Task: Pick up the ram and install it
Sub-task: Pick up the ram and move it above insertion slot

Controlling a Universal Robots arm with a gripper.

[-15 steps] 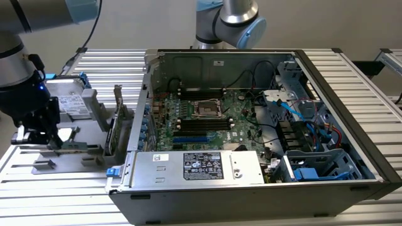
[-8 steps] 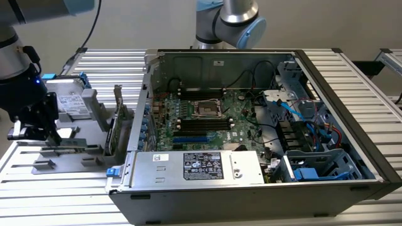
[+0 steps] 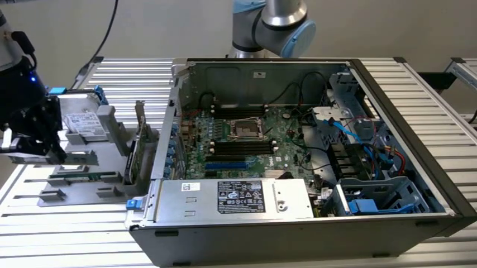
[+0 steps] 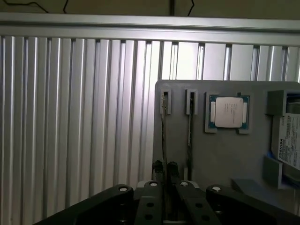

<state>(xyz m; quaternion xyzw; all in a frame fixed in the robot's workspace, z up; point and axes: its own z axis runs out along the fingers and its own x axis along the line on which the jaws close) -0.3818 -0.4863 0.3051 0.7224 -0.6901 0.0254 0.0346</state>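
The black metal gripper (image 4: 165,169) is parted only narrowly, one fingertip on each side of the ram (image 4: 163,131). The ram is held edge-on as a thin dark line above the matte grey holder plate (image 4: 220,154). A second stick (image 4: 190,126) stands just beside it, and a square metal-capped CPU (image 4: 228,111) lies further along the plate, which rests on the ribbed aluminium table (image 4: 70,117).

The ram (image 4: 164,133) is a thin dark stick held on its edge above a grey slot, between the fingertips of the hand (image 4: 165,167).
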